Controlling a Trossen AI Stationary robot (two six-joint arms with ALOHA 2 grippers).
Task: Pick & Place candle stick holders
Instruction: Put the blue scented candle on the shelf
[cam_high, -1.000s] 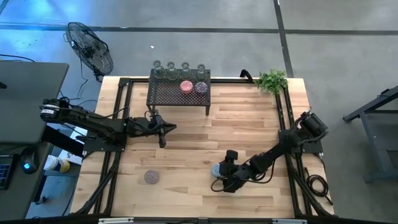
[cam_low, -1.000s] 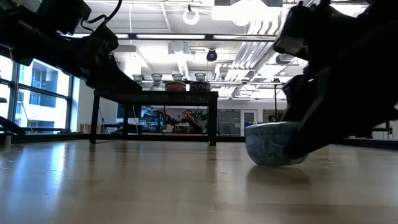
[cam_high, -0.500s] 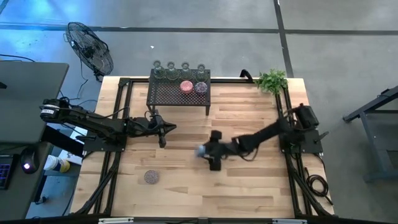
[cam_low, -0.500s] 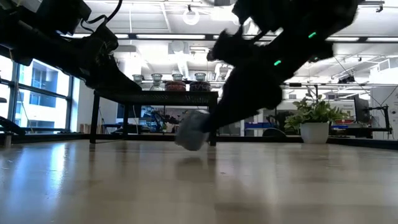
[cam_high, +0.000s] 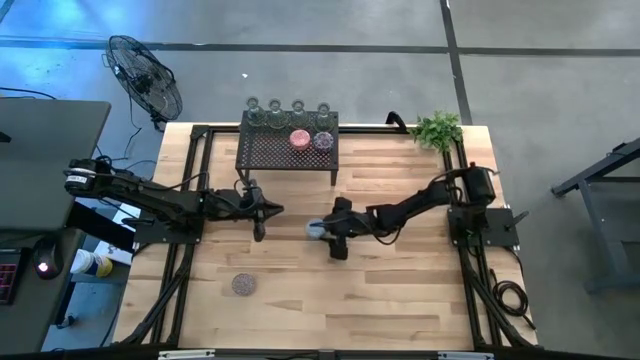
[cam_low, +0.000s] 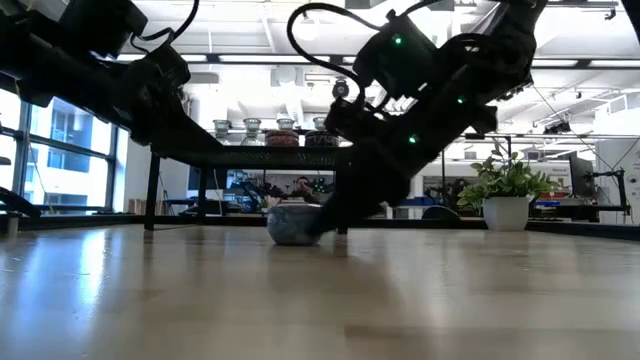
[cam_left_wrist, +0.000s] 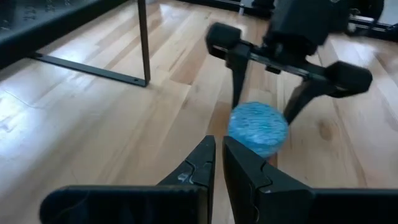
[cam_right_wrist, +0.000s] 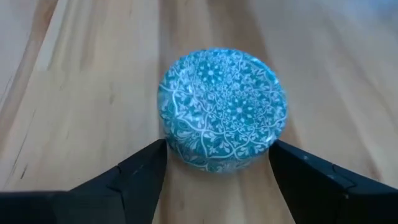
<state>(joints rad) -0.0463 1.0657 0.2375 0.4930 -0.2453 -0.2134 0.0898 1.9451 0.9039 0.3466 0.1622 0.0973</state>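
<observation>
My right gripper (cam_high: 319, 230) holds a blue patterned candle holder (cam_right_wrist: 221, 106) at the middle of the table; the holder also shows in the low view (cam_low: 293, 222). My left gripper (cam_high: 262, 212) is shut and empty, just left of the holder and in front of the black mesh rack (cam_high: 288, 148). A pink holder (cam_high: 299, 139) and a purple one (cam_high: 322, 140) stand on the rack. Several clear ones (cam_high: 285, 107) stand along its back edge. A mauve holder (cam_high: 243, 285) stands on the table at the near left. My right gripper pinches the blue holder's round wall (cam_right_wrist: 171, 140) between its two fingers, one on each side. The fingers (cam_left_wrist: 237, 74) slant down at it from the table's right. The holder sits upright, its base at or just above the table top; I cannot tell which.
A small green potted plant (cam_high: 437, 129) stands at the far right corner. Black frame rails (cam_high: 190, 230) run along the table's left and right sides. A fan (cam_high: 145, 75) stands beyond the far left corner.
My right gripper has carried the blue holder from the near right part of the table toward the far and left edges, to the middle beside my left gripper. The holder was tipped on the way and now stands upright, low over the table.
</observation>
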